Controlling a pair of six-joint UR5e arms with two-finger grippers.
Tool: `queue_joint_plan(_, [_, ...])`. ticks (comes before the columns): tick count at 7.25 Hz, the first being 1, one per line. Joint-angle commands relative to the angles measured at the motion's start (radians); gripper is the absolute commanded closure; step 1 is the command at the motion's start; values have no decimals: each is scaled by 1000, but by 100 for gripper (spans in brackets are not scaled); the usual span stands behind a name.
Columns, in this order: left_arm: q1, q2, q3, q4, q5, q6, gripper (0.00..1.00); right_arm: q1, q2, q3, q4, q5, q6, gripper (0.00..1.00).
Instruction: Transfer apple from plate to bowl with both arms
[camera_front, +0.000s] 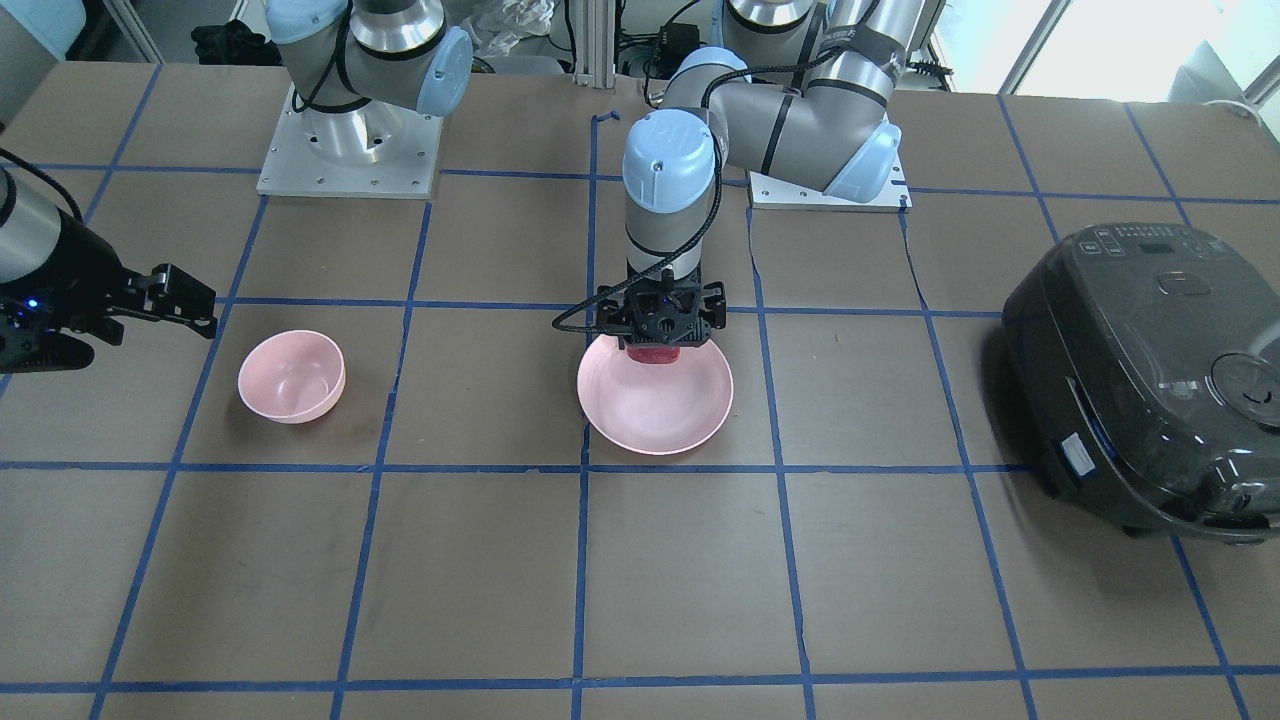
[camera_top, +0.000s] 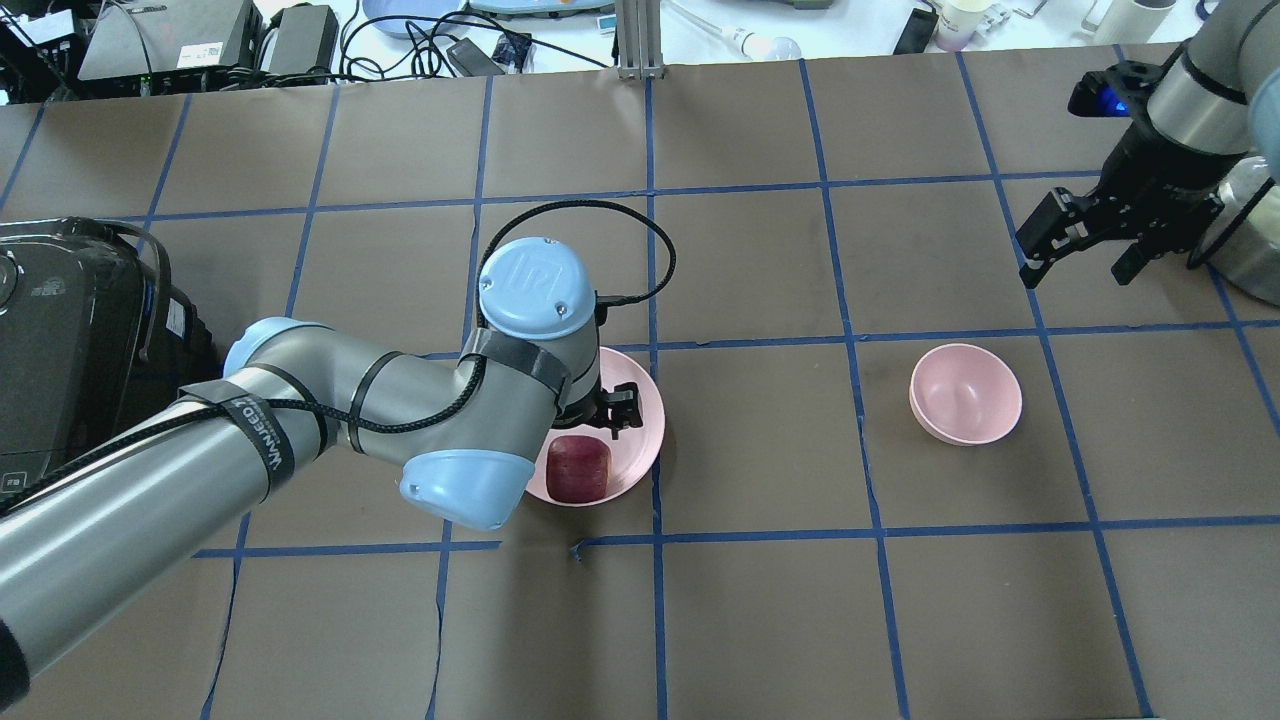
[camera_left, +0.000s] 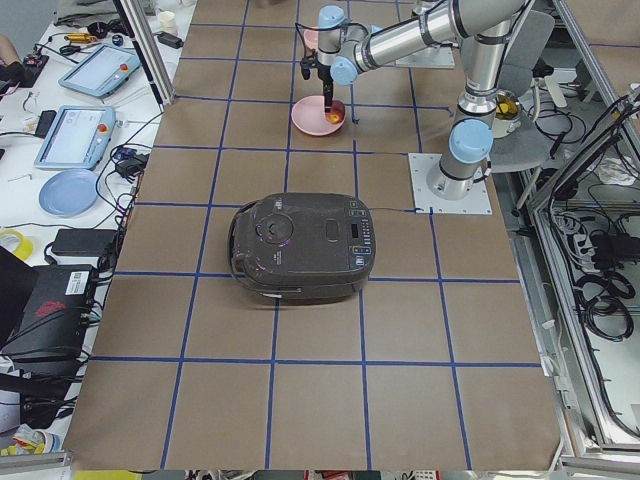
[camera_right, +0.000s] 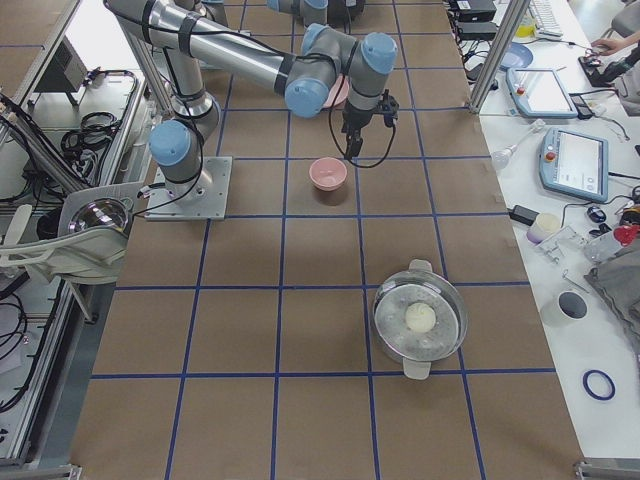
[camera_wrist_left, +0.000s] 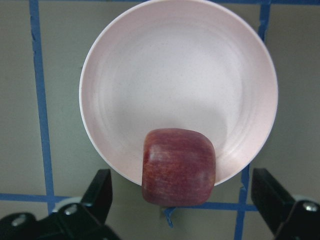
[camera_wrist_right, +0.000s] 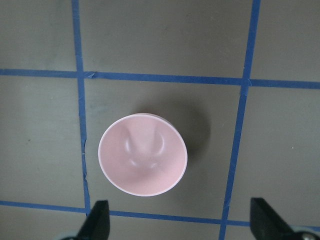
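L gripper (camera_wrist_left: 179, 175) is found low over plate (camera_wrist_left: 175, 75), fingers spread wide, nothing held. The apple (camera_wrist_left: 178, 166) is noted at plate's 6 o'clock rim (L wrist view), betw. the fingers and clear of both. R gripper (camera_top: 1080, 262) is recorded wide open, empty, raised. The bowl (camera_top: 965, 393) is seen at its 7 o'clock (overhead view).

**A:** Any readable text in these?

**B:** Not much. There's a "UR" logo on the blue joint cap (camera_top: 530, 285) of the left arm (camera_top: 400, 390). Its black strap (camera_top: 262, 438) has white lettering starting "VAN", and the rest is unclear. The cooker (camera_front: 1140, 370) has labels, but they're too small to read.
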Motion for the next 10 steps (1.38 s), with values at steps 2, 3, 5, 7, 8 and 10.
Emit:
queue_joint_plan(2, [0, -53, -7, 13, -9, 59, 0, -17, 65, 182, -211, -1, -7, 0])
queue_joint_plan(3, [0, -55, -12, 13, -14, 57, 25, -17, 95, 187, -214, -1, -6, 0])
queue_joint_plan(5, [-2, -53, -23, 11, -32, 51, 45, -17, 170, 189, -264, -2, 7, 3])
queue_joint_plan(7, [0, -42, -8, 21, -34, 51, 72, -17, 213, 189, -264, 1, 5, 22])
queue_joint_plan(8, [1, -38, 32, 7, -29, 50, 73, -17, 217, 189, -258, -1, 2, 45])
queue_joint_plan(10, [6, -38, 162, -82, -26, 48, 73, -17, 210, 212, -257, -1, -3, 79])
